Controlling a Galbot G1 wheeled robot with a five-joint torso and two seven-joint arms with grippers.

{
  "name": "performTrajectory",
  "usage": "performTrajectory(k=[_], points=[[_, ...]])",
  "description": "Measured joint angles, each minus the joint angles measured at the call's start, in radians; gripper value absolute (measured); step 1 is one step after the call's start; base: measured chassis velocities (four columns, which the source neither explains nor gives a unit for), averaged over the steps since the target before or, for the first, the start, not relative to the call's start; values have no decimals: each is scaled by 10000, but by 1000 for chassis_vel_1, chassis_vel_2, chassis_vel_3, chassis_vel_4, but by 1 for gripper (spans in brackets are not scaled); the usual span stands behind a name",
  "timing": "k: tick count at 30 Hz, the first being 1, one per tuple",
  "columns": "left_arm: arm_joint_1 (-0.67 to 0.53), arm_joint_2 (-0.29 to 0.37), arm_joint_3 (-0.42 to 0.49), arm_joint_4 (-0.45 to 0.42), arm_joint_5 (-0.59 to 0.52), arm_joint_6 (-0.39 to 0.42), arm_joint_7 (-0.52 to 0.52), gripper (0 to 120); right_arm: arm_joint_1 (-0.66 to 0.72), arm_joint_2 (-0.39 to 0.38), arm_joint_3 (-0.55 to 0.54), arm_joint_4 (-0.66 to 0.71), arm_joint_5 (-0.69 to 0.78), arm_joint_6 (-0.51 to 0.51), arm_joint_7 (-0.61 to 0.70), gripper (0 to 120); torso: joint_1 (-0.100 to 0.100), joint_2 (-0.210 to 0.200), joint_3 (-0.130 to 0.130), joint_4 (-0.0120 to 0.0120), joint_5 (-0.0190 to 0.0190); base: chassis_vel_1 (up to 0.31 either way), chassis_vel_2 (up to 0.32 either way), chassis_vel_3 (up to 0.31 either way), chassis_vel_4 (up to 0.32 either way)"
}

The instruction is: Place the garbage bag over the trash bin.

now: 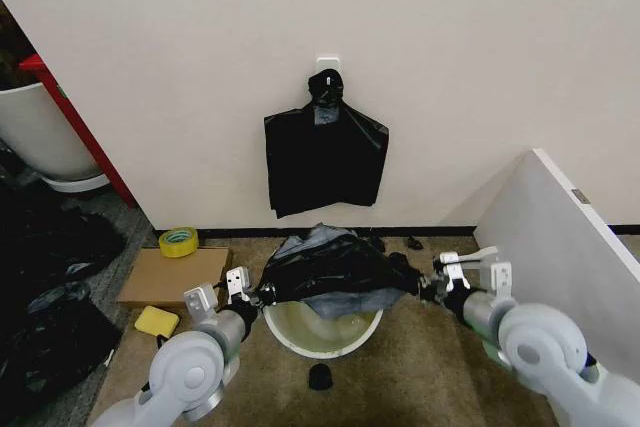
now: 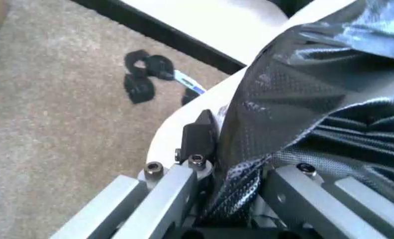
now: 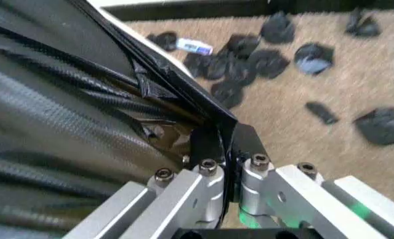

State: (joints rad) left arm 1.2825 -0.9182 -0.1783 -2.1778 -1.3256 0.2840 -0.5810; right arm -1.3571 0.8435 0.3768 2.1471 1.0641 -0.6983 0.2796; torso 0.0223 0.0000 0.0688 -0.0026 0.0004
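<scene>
A: Item one, the arms?

B: Both reach forward and low over the carpet [image 1: 430, 367], one on each side of the bin [image 1: 322, 332]. The left gripper [image 1: 262, 294] sits at the bin's left rim and the right gripper [image 1: 428, 289] off the bin's right side, the two roughly level.

A: Grip state?

B: Left gripper [image 2: 240, 174]: fingers closed down on a fold of the bag [image 2: 316, 99], plastic pinched between them, with the bin's white rim [image 2: 167, 134] right beside the fingertip. Right gripper [image 3: 225, 149]: fingers pressed nearly together, clamping a taut edge of the bag [image 3: 64, 114].

A: Item two, the bag?

B: Thin, glossy black, heavily crinkled, with grey sheen on the folds. The bag [image 1: 335, 272] is stretched between the two grippers and draped across the back half of the bin's mouth; the front of the rim and the cream interior lie uncovered.

A: Item three, the bin?

B: Round, cream-white, upright on the carpet, just in front of the wall.

A: Other entries near the bin?

B: A bundle [image 1: 325, 147] of black bags hanging on the wall above it; a small black lump [image 1: 320, 377] in front; a tape roll [image 1: 178, 241], a cardboard sheet [image 1: 170, 275] and a yellow sponge [image 1: 156, 321] to the left; a white panel [image 1: 565, 237] to the right; scattered black lumps [image 3: 250, 59] on the carpet behind.
</scene>
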Motion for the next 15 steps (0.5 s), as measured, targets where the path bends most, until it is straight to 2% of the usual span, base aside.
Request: performTrajectory(k=[10,13,15], points=[[89,-36,-53,-82,-30,20,-95,0,-322,544,-195,107,-247,135,-146,0,0,0,0,1,-1,0,0,0,0],[75,-35,-55,-28,-29,35,-185,0,-369,660,-153,257,-285,517,23,0,0,0,0,1,-1,0,0,0,0],[59,-38,-53,-13,-23,82,-261,0,-383,688,-43,369,-319,760,155,8,0,0,0,2,0,0,0,0,0]])
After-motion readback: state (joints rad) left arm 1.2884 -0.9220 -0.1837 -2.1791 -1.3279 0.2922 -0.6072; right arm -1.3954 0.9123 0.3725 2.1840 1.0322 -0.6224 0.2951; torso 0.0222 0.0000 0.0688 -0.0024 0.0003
